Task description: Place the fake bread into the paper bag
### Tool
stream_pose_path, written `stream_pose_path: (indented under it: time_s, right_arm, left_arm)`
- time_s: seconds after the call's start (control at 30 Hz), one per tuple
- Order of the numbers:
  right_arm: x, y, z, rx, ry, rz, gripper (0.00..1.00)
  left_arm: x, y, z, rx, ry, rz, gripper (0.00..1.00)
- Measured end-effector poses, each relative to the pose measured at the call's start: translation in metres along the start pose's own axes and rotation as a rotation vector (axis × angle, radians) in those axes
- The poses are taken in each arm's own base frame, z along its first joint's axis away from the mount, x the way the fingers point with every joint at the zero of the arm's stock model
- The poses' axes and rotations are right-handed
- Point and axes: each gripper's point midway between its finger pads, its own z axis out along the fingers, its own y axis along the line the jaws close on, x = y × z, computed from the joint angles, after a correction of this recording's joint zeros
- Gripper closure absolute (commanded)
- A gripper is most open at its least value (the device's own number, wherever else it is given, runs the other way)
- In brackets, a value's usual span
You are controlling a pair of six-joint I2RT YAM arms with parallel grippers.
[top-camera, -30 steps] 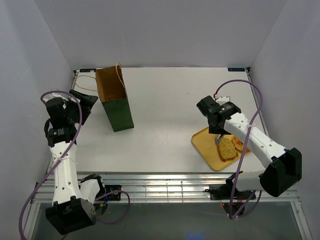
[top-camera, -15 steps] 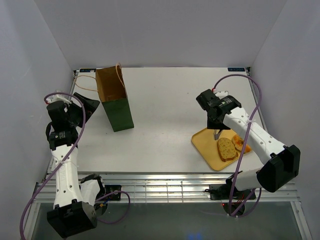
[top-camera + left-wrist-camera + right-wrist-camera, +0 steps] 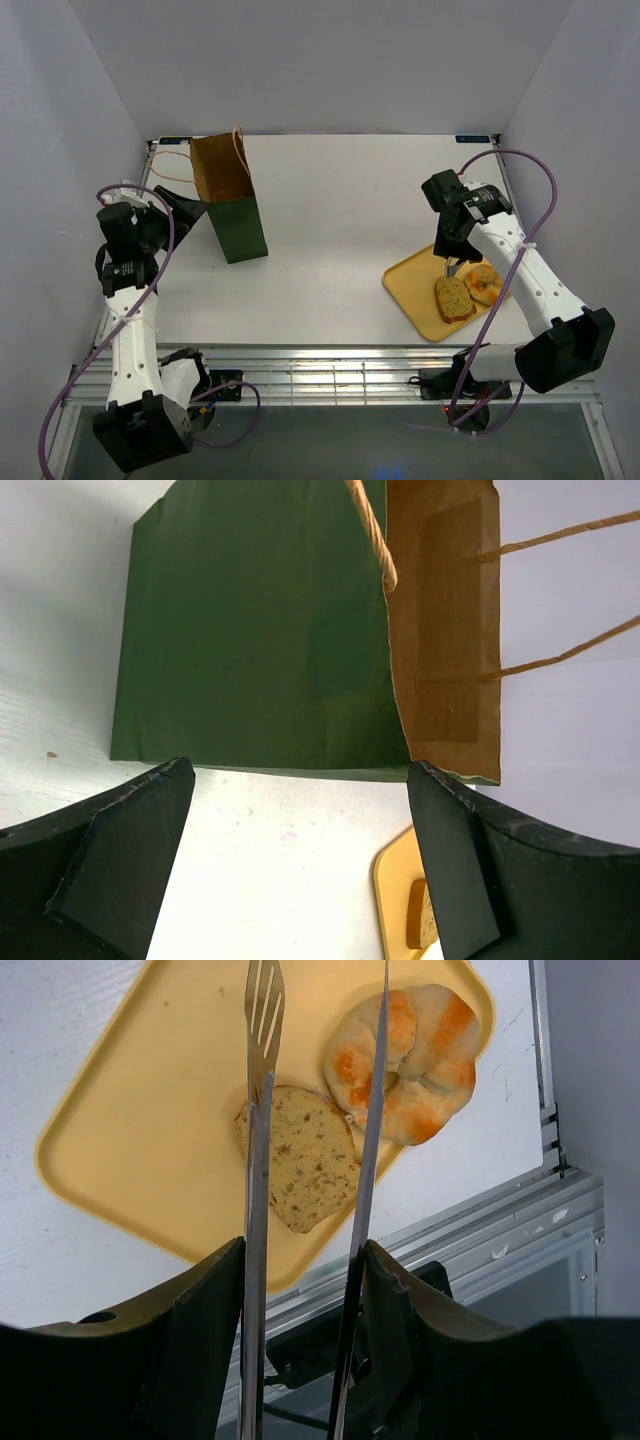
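Observation:
The paper bag [image 3: 238, 226] stands at the back left, green outside and brown inside; it also fills the left wrist view [image 3: 260, 630]. My left gripper [image 3: 178, 207] is open and empty just left of the bag, seen too in its wrist view [image 3: 300, 860]. A speckled slice [image 3: 454, 298] and a round bun [image 3: 485, 284] lie on the yellow tray [image 3: 412, 284]. My right gripper [image 3: 450, 243] holds metal tongs [image 3: 258, 1160], whose open blades hang over the slice [image 3: 300, 1155] and beside the bun [image 3: 410, 1060]. No oblong roll is in view.
The tray [image 3: 140, 1130] sits at the table's front right, close to the metal rail at the near edge [image 3: 500, 1230]. One of the bag's cord handles [image 3: 560, 540] sticks out toward the left wall. The tray's corner shows in the left wrist view [image 3: 392, 880].
My right gripper has moved right and toward the back with the tongs, uncovering the bun. My left gripper has shifted slightly closer to the bag.

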Motion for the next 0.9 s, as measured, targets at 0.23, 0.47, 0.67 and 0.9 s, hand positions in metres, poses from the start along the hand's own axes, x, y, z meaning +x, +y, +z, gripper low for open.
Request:
stream_pose_path:
  time_s: [0.23, 0.47, 0.67, 0.9]
  right_arm:
    - [0.008, -0.010, 0.011, 0.035, 0.051, -0.001, 0.46]
    - [0.017, 0.001, 0.010, -0.045, 0.108, -0.019, 0.46]
    - [0.031, 0.017, 0.006, -0.144, 0.167, -0.095, 0.46]
    - [0.055, 0.030, 0.004, -0.179, 0.201, -0.207, 0.46]
  left_arm:
    - [0.007, 0.006, 0.012, 0.009, 0.047, -0.015, 0.02]
    - [0.010, 0.006, 0.012, 0.016, 0.055, -0.021, 0.02]
    - [0.008, 0.002, 0.008, 0.025, 0.042, -0.018, 0.02]
    - [0.007, -0.002, 0.002, 0.035, 0.019, -0.006, 0.02]
